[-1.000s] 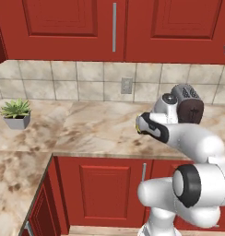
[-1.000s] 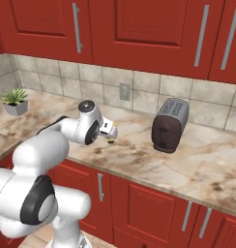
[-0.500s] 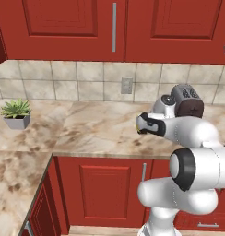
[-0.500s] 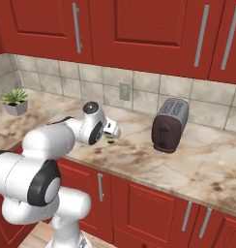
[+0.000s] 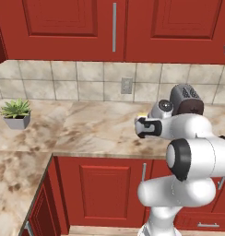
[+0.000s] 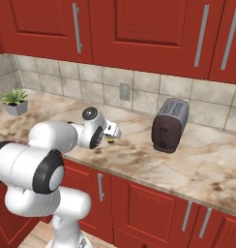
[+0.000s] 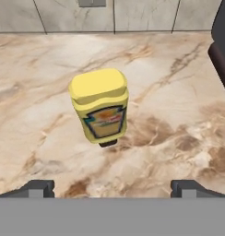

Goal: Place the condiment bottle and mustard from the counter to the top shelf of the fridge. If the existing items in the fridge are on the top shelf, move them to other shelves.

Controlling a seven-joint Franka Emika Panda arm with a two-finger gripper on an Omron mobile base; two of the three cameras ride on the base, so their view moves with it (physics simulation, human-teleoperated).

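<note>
With my gripper point(image 7: 112, 186) spread wide and holding nothing, the mustard point(image 7: 100, 105) stands mid-frame on the counter point(image 7: 179, 115) just ahead, so I judge nothing shelved yet and both items left to carry.

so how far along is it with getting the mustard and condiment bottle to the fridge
Nothing looks done so far. The mustard stands upright on the counter, untouched. In hand: the hand is open and lined up in front of it, fingertips spread to either side, not yet around it. Left: grasp the mustard, carry it to the fridge's top shelf, then do the same for the condiment bottle and shift any existing items off that shelf.
</note>
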